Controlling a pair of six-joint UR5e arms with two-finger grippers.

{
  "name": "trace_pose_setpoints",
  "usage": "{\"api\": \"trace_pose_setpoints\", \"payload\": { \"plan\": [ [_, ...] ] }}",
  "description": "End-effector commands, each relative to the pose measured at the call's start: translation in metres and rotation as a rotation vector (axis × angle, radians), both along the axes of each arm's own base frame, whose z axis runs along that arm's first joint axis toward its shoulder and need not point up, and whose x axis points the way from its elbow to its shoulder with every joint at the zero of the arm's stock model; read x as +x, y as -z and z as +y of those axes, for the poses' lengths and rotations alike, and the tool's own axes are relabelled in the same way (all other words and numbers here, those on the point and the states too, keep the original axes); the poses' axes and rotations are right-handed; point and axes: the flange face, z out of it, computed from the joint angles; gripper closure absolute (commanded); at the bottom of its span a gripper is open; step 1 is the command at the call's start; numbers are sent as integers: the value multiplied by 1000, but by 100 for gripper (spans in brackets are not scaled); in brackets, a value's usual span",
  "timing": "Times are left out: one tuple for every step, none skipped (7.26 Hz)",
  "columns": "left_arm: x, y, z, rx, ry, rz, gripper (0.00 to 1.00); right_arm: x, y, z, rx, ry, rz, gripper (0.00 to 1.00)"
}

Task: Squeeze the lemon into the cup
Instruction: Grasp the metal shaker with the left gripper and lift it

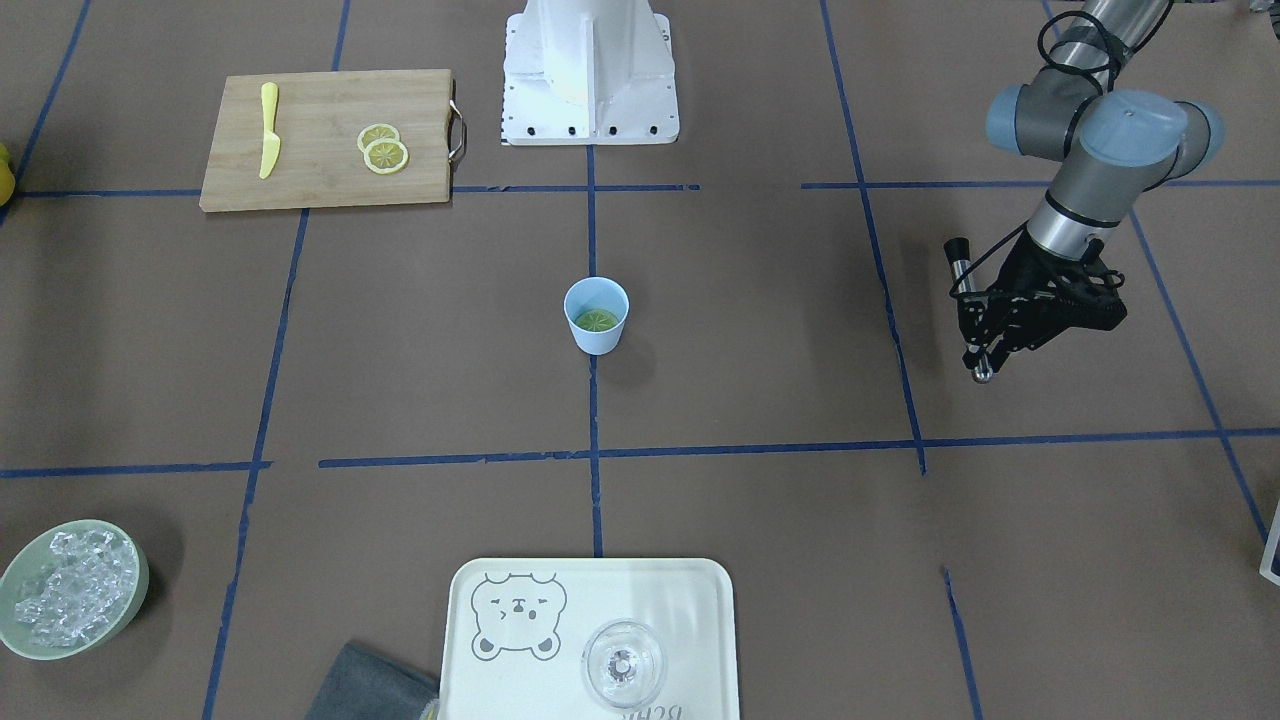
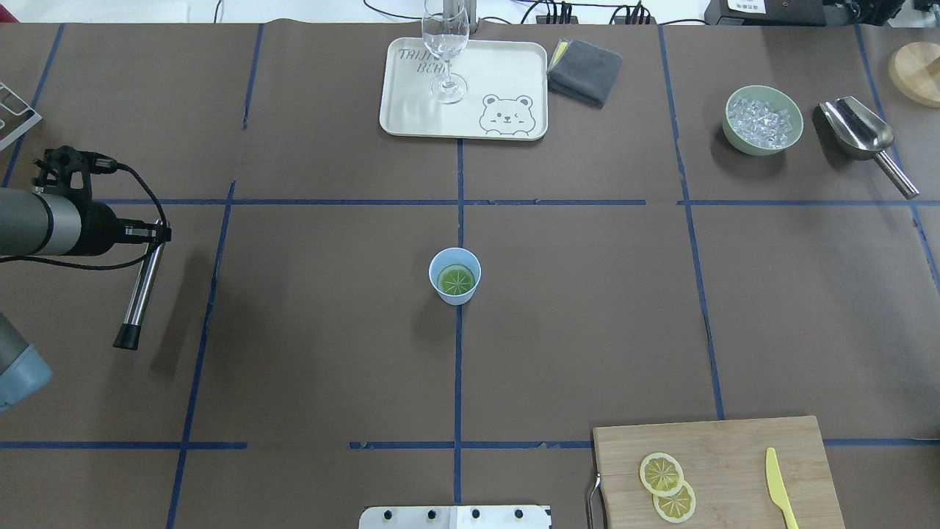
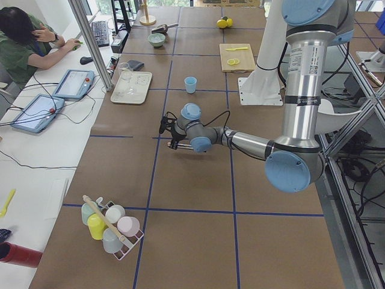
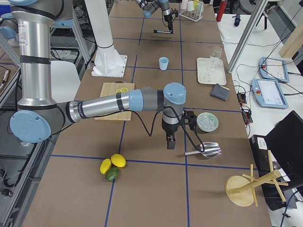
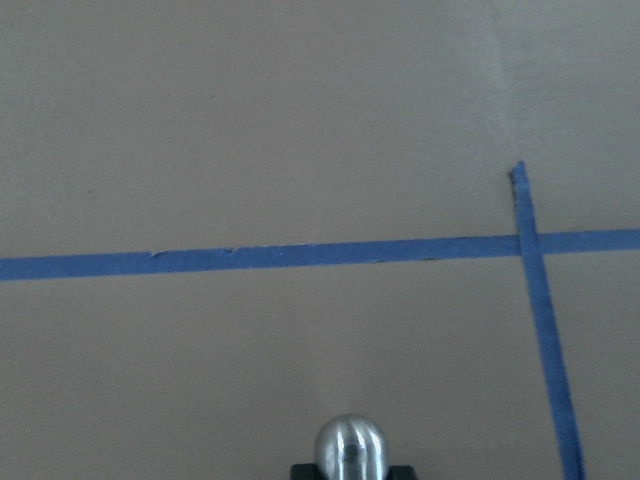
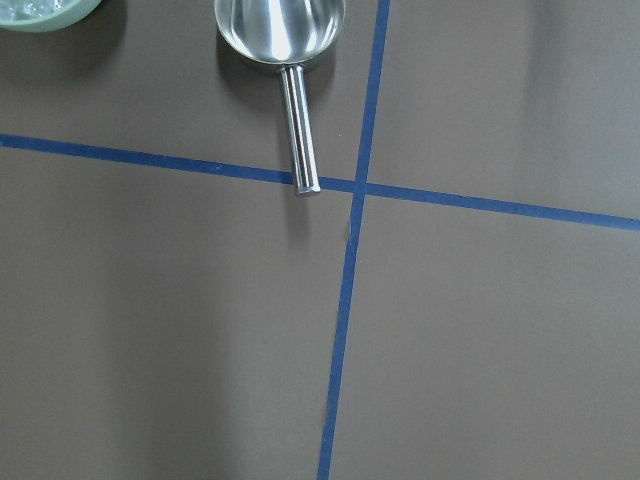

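The light-blue cup [image 1: 597,338] stands upright at the table's centre, also in the overhead view [image 2: 455,292]. A lemon slice [image 2: 456,279] lies flat inside it and looks greenish-yellow [image 1: 597,320]. Two more lemon slices [image 2: 661,472] overlap on the wooden cutting board [image 2: 734,441]. My left gripper [image 1: 980,345] is far to the cup's side, shut on a metal rod [image 2: 141,286] with a black tip. Its ball end shows in the left wrist view [image 5: 348,450]. My right gripper [image 4: 170,142] hangs beside the ice bowl and scoop. I cannot tell if it is open or shut.
A yellow knife [image 2: 780,488] lies on the board. A tray [image 2: 411,117] with a clear glass [image 2: 445,44], a grey cloth [image 2: 584,70], a green bowl of ice [image 2: 762,120] and a metal scoop [image 2: 863,132] are at the far side.
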Motion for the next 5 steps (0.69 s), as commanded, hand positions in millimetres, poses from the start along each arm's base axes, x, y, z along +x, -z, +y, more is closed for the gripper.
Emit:
{"api": "trace_pose_setpoints", "payload": {
  "plan": [
    [4,75,-29,314,23,-67,100,0,0,0,-2,0,-1,0],
    [21,125,-46,416,10,-42,100,0,-1,0,-4,0,-1,0],
    [33,180,-57,504,11,13,100,0,-1,0,-4,0,0,0],
    [36,218,-58,581,31,98,100,0,-2,1,-4,1,0,0],
    [33,225,-55,607,83,153,100,0,-2,1,-4,1,2,0]
  ]
}}
